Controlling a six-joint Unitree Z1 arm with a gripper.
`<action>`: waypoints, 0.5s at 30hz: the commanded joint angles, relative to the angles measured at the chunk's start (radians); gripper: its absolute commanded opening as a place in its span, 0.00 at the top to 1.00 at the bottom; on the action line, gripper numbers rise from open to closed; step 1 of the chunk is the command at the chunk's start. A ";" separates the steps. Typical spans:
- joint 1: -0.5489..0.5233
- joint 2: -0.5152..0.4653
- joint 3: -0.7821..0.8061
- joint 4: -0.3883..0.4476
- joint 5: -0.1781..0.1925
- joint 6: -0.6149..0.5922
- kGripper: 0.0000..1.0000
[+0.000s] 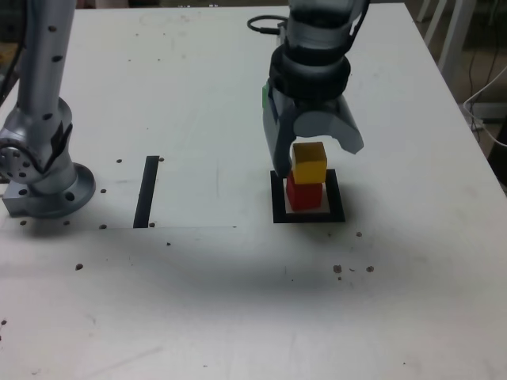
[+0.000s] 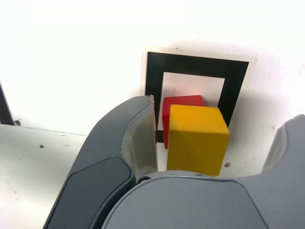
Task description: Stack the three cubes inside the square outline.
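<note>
Yellow cube (image 2: 197, 138) on red cube (image 2: 180, 106); gripper (image 2: 209, 143) wide open around it, jaws clear.

Lighting: bright, even, overhead.
I see the tabletop (image 1: 396, 119) blown out white in the wrist view; a soft broad shadow crosses it in the exterior view.
</note>
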 commanded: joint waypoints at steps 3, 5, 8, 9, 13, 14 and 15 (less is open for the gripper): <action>0.000 -0.028 -0.001 0.030 -0.007 0.002 0.01; 0.000 -0.038 0.001 0.039 -0.010 0.003 0.01; 0.004 -0.062 0.004 0.059 -0.013 0.012 0.01; 0.008 -0.070 0.003 0.069 -0.014 0.018 0.01; 0.047 -0.101 -0.008 0.118 -0.025 0.060 0.01; 0.062 -0.107 -0.011 0.129 -0.029 0.075 0.01; 0.079 -0.112 -0.013 0.139 -0.033 0.092 0.01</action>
